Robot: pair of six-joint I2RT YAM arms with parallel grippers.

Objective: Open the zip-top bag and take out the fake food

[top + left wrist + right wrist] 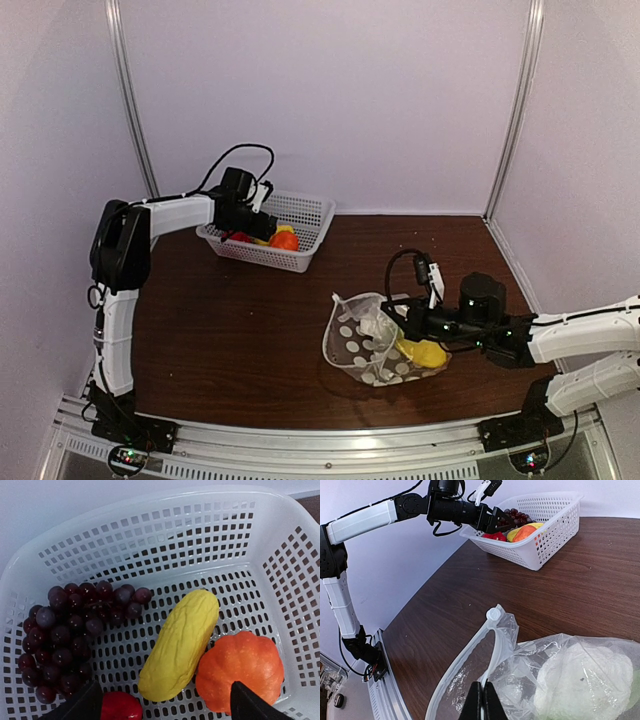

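Observation:
The clear dotted zip-top bag [372,345] lies on the table at the right, its mouth open toward the left. A white lumpy piece [587,680] and a yellow piece [425,352] are inside it. My right gripper [483,700] is shut on the bag's zip rim [492,645]. My left gripper [165,702] is open and empty above the white lattice basket [280,575]. Under it lie a purple grape bunch [70,635], a yellow corn-like piece [180,645], an orange pumpkin [240,672] and a red piece [120,706].
The basket [300,225] stands at the back of the brown table [230,340], against the white back wall. White walls close in the left and right sides. A metal rail [300,450] runs along the near edge.

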